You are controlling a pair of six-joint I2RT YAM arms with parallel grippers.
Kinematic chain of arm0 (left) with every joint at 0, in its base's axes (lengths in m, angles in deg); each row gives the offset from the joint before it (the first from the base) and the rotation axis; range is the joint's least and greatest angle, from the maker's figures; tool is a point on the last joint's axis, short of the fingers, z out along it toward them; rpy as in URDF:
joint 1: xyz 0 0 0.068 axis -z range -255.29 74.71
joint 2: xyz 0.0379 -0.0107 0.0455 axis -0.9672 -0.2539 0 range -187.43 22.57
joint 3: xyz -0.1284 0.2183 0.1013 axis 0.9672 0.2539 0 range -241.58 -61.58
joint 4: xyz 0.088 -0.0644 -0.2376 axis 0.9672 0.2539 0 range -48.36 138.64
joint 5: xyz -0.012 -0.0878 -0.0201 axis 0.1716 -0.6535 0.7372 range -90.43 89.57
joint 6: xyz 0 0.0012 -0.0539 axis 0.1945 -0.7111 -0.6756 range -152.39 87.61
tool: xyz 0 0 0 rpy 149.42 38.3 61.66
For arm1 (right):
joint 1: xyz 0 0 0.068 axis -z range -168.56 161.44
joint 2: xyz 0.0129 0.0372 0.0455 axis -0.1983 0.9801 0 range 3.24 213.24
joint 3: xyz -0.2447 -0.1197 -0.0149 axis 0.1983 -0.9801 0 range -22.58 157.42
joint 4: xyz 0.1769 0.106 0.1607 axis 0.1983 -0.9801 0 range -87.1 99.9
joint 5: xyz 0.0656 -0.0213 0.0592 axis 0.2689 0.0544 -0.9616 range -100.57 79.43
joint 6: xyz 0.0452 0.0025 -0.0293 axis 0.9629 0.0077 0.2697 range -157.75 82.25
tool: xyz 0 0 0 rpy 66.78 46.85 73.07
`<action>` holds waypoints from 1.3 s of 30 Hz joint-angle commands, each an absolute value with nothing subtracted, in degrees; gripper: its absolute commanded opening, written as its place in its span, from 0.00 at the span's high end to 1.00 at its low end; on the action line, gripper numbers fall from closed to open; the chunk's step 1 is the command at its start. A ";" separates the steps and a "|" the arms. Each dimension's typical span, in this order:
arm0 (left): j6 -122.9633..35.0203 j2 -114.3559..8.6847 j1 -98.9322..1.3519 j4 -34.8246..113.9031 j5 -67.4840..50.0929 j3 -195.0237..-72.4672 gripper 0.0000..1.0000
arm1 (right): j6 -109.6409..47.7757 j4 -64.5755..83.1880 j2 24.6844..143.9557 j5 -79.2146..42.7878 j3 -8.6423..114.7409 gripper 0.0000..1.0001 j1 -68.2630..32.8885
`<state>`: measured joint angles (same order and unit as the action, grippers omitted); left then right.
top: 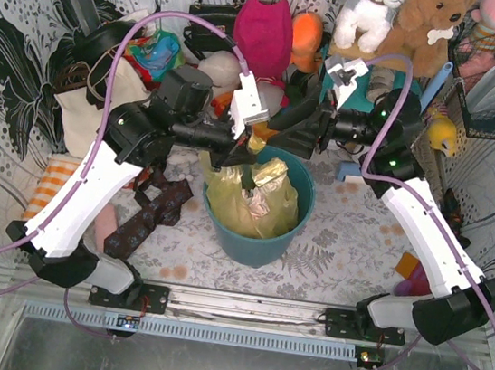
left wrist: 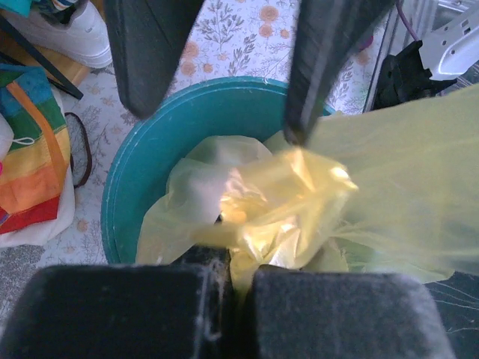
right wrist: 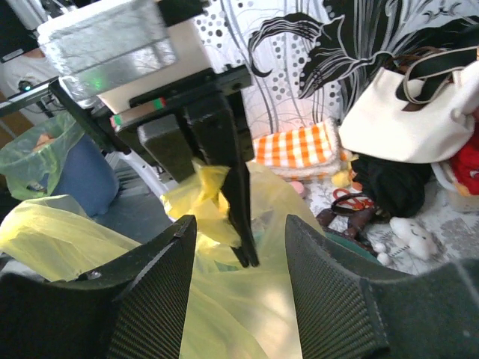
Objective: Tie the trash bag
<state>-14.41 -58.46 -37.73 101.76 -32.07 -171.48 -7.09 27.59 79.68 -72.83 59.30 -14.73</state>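
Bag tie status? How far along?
Done: the trash bag sits in the bin, and part of its rim is pulled up into a bunch. In hand: left gripper shut on that bunch; right gripper open beside it, clamping nothing. Left: gather the other side, cross, knot. No knot shows.

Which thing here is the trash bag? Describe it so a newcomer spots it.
Find the round teal bin between the two arms. The trash bag is the thin, crinkly yellow plastic inside it, its top pinched in the left gripper. Unlike the cream tote, it is translucent.
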 commanded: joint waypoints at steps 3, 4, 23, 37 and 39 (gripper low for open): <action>-16.06 -58.55 -37.67 99.26 -30.16 -172.76 1.00 | -6.90 31.51 79.62 -74.99 61.13 0.48 -17.26; -16.19 -58.50 -37.67 99.05 -29.77 -172.76 1.00 | -6.90 31.67 79.28 -75.14 60.83 0.47 -17.41; -17.47 -57.50 -37.69 97.77 -30.07 -172.27 1.00 | -17.27 21.17 79.41 -69.52 63.68 0.46 -23.02; -17.17 -51.45 -37.67 96.37 -24.03 -171.54 0.38 | -18.43 20.83 79.54 -63.27 65.12 1.00 -23.41; -17.85 -49.88 -37.67 95.69 -22.39 -172.59 0.33 | -18.19 21.03 79.91 -62.78 65.59 1.00 -23.47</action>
<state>-17.32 -53.33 -37.73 99.55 -26.43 -171.31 -17.52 20.01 79.49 -64.83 62.52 -23.06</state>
